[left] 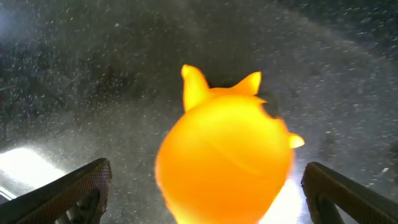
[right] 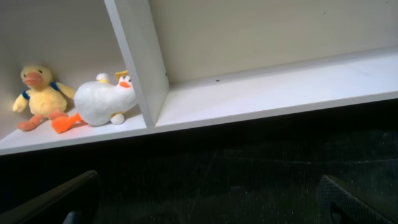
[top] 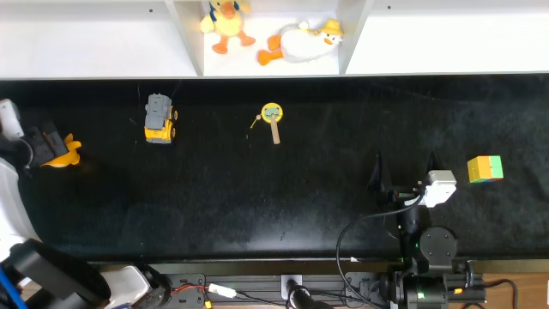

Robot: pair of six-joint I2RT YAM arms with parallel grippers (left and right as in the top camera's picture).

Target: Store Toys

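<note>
Orange rounded toy (left: pixel 224 155) with two pointed ears, seen close up from the left wrist, with the black desk (left: pixel 93 74) behind it. It sits below the fingers of the left pincer (left: pixel 206 169), which stand wide apart with a gap on each side and grip nothing. From above, this toy is at the desk's left end. Further right along the desk are a yellow and grey toy truck (top: pixel 159 118), a small round paddle-shaped toy (top: pixel 272 120) and, well apart at the right, a multicoloured cube (top: pixel 485 168). The right pincer (top: pixel 403 169) is near the cube, spread wide and empty. At the back, a white shelf (top: pixel 103 43) holds a yellow plush duck (top: pixel 226 21) and a white plush duck (top: pixel 302 41) side by side in one compartment.
</note>
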